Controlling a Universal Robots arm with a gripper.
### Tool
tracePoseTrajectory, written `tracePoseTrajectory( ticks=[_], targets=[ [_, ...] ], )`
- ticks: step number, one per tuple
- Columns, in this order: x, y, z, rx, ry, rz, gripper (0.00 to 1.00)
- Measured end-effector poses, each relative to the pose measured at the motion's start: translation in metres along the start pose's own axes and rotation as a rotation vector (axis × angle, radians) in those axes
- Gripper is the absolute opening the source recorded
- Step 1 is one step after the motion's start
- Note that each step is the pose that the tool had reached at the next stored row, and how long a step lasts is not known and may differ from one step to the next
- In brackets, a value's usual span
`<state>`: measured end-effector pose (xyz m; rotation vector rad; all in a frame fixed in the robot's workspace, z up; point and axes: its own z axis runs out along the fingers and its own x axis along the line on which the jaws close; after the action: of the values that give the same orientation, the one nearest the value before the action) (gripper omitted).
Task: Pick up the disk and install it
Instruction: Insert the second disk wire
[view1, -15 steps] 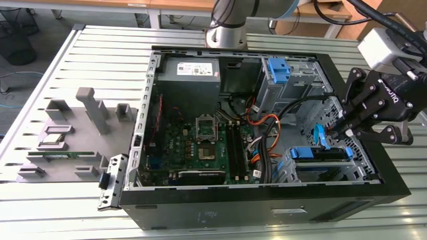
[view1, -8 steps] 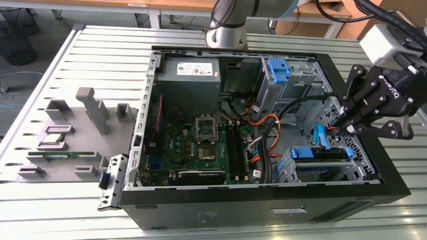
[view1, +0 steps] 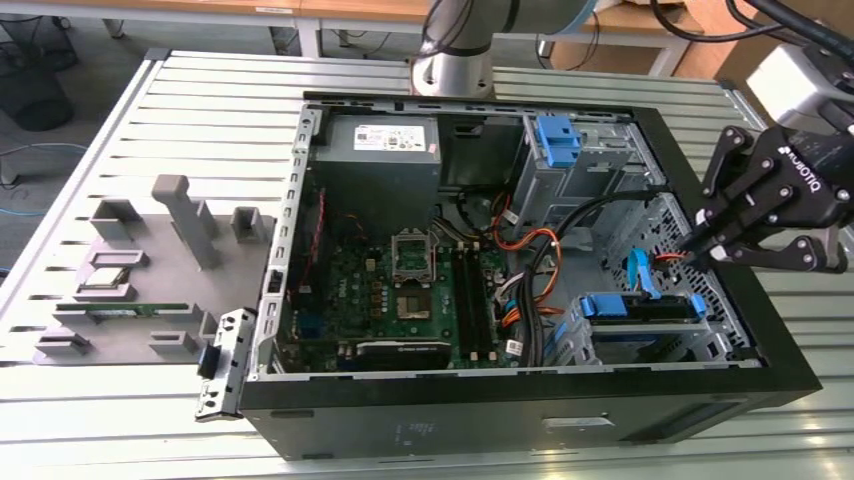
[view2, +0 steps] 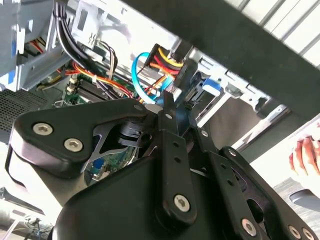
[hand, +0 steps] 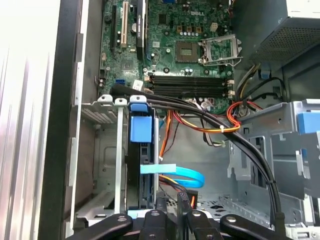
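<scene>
The disk (view1: 643, 332) sits in the drive cage at the front corner of the open computer case (view1: 534, 395), on the exterior view's right, with its blue rail (view1: 638, 305) on top. In the first wrist view I see the disk (hand: 145, 175) edge-on in the cage, under a blue tab (hand: 140, 127). My gripper (view1: 701, 245) hangs just above and beside this cage, fingers drawn together. In the second wrist view the gripper (view2: 170, 97) points at a black cable plug (view2: 184, 75) with red, yellow and black wires; a grip on it is not visible. The gripper (hand: 171, 207) is right by the blue data cable (hand: 182, 175).
Black cable bundles (hand: 215, 120) and orange wires cross the case between motherboard (view1: 407, 280) and drive cages. A second cage with a blue bracket (view1: 558, 140) stands further back, beside the power supply (view1: 380, 140). A grey parts tray (view1: 147, 270) lies outside the case. A person's hand (view2: 305, 152) is nearby.
</scene>
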<state>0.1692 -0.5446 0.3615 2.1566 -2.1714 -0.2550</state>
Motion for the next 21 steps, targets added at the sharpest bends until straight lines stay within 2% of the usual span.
tracePoseTrajectory(
  ticks=[4,12,14,17,21],
  targets=[
    [-0.0014,-0.0093,-0.0012,-0.0068,0.0001,0.000,0.24],
    [-0.0029,-0.0232,-0.0020,-0.0228,0.0023,0.002,0.24],
    [-0.0030,-0.0249,-0.0008,-0.0262,0.0075,0.003,0.24],
    [-0.0031,-0.0255,0.0012,-0.0317,0.0204,0.006,0.24],
    [-0.0040,-0.0273,0.0019,-0.0417,0.0268,0.008,0.24]
  ],
)
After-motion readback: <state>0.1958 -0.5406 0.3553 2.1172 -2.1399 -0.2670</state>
